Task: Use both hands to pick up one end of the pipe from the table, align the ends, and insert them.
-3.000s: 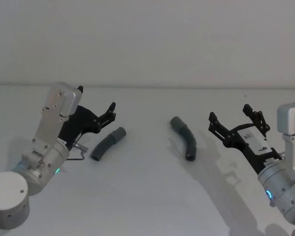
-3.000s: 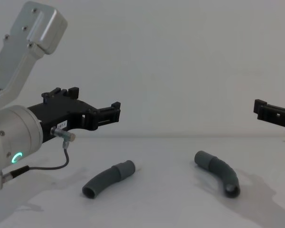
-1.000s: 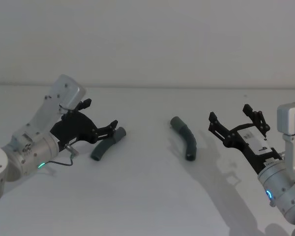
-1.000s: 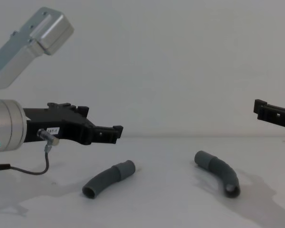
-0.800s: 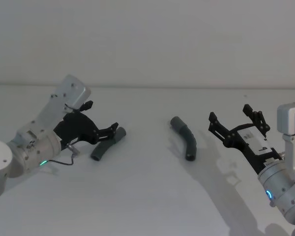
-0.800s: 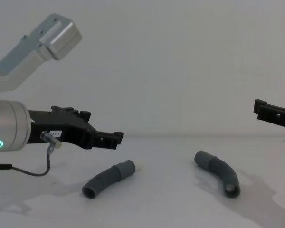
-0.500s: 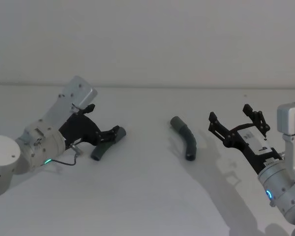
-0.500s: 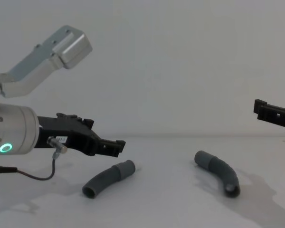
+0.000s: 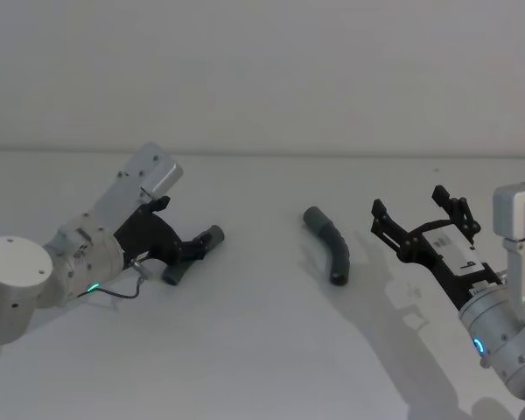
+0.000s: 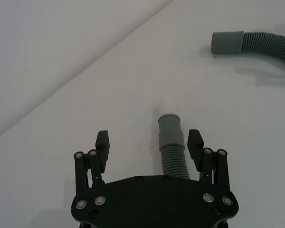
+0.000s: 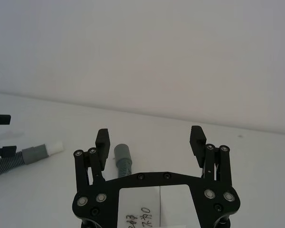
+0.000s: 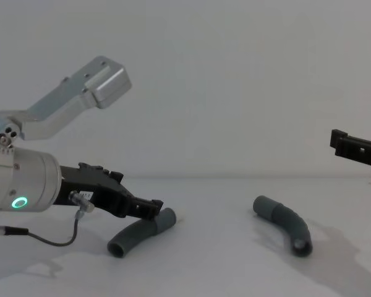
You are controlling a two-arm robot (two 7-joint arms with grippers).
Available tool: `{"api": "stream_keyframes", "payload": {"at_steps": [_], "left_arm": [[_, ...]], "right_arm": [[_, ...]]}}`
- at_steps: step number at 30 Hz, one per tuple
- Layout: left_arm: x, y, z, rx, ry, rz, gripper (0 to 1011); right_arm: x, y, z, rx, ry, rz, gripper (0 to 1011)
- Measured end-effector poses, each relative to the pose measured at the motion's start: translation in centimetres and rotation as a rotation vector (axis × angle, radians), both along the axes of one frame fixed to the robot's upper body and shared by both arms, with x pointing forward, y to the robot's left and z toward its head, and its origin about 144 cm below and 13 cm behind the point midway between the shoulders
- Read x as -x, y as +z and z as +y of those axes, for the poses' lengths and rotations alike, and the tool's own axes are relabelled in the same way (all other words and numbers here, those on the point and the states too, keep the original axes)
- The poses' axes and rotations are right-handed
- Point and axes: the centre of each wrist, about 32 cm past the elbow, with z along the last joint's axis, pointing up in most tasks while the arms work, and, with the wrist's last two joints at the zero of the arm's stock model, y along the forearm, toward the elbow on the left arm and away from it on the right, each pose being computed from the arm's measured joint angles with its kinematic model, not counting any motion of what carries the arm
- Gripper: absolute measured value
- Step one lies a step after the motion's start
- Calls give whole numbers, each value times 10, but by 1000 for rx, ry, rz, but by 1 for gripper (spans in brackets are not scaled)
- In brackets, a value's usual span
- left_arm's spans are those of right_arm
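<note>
L gripper (image 10: pixel 148 138) apart, astride L pipe pc (image 10: pixel 171 142) on table (image 9: pixel 262 350) | R gripper (image 9: pixel 409 203) apart, near R pipe pc (image 9: pixel 331 246)

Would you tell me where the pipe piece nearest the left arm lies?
The pipe piece lies on the table at the head view's left, inside the open left pincer; the other piece lies farther right.

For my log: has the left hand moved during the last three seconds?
Yes. The left hand has dropped from above the left pipe down to its collar end; the pipe lay still.
</note>
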Motion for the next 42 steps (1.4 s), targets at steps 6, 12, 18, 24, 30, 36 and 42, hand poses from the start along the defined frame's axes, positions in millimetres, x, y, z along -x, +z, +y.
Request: {"api": "stream_keyframes", "payload": {"at_steps": [6, 12, 18, 24, 30, 36, 42], "left_arm": [[-4, -1, -1, -15, -1, 20, 1001], [-9, -1, -2, -26, -9, 38, 1001], [-14, -2, -4, -33, -18, 58, 1001], [-19, -3, -6, -37, -27, 74, 1001], [-25, -4, -8, -38, -34, 88, 1001], [-29, -5, -10, -35, -37, 102, 1001], [-32, -5, -12, -30, -36, 118, 1001]], "right_arm": [[0, 0, 0, 0, 0, 0, 1001], [0, 0, 0, 0, 0, 0, 1001], [0, 0, 0, 0, 0, 0, 1001], [0, 0, 0, 0, 0, 0, 1001], [0, 0, 0, 0, 0, 0, 1001], [0, 0, 0, 0, 0, 0, 1001], [0, 0, 0, 0, 0, 0, 1001]]}}
